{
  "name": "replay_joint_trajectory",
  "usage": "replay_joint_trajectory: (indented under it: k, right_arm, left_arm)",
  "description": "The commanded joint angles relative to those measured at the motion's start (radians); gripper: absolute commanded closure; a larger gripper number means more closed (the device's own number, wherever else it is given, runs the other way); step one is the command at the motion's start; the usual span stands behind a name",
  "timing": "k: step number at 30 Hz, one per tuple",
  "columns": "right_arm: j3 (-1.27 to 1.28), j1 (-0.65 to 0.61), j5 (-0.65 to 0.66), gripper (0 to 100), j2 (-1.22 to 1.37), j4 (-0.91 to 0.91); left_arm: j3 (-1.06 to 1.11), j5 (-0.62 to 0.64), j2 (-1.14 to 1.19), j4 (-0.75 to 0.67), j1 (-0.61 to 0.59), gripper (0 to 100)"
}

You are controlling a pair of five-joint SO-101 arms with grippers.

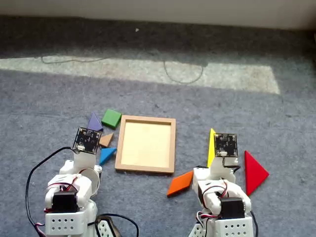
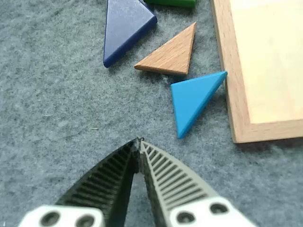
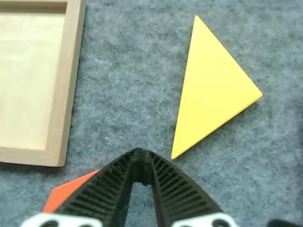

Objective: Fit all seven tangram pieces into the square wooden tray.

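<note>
Tray (image 1: pixel 146 119) empty: no piece fitted, all seven left to place.
Left of tray: green square (image 1: pixel 111 118), navy triangle (image 1: pixel 94 122), wooden triangle (image 1: pixel 106 139), blue triangle (image 1: pixel 106 154).
Right of tray: orange parallelogram (image 1: pixel 180 182), yellow triangle (image 1: pixel 211 147), red triangle (image 1: pixel 254 172) farthest out.
Left pincer (image 2: pixel 138 144) and right pincer (image 3: pixel 137 156) both closed, holding nothing.

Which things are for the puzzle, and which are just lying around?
For the puzzle: wooden tray, green square, dark blue triangle, tan triangle, light blue triangle, yellow triangle, orange piece, red triangle.
Just lying about: thin cord on the carpet.
</note>
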Motion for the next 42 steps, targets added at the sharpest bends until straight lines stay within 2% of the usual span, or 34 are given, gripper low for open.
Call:
replay_joint_trajectory:
  k: [1,8,10,15,19,22,27,35,40,42]
  right_arm:
    - [0.12,-0.01,0.005,99.1,-0.008,0.007]
    - [0.12,-0.005,0.008,99.1,-0.008,0.007]
    - [0.12,0.001,0.008,99.1,-0.008,0.007]
    - [0.104,0.133,0.008,99.1,-0.008,-0.013]
    - [0.041,0.229,0.012,99.0,-0.008,-0.094]
    - [0.035,0.259,0.107,99.0,-0.008,-0.182]
    - [0.001,0.26,0.278,98.8,-0.008,-0.232]
    - [-0.278,0.251,0.284,93.9,0.005,-0.107]
    - [-0.421,0.131,0.281,90.6,0.185,-0.021]
    - [-0.463,0.099,0.232,86.8,0.298,-0.019]
  left_arm:
    - [0.019,0.005,-0.002,0.006,-0.008,99]
    - [-0.122,0.003,-0.004,-0.06,-0.134,99]
    - [-0.162,0.003,-0.004,-0.081,-0.139,99]
    - [-0.217,0.003,-0.004,-0.109,-0.133,99]
    - [-0.209,0.009,-0.004,-0.1,-0.139,99]
    - [-0.205,0.009,-0.002,-0.098,-0.177,99]
    - [-0.183,0.005,-0.002,-0.103,-0.185,99]
    - [-0.182,0.005,-0.002,-0.103,-0.185,99]
    - [-0.182,0.005,-0.002,-0.101,-0.185,99]
    - [-0.182,0.005,-0.002,-0.101,-0.185,99]
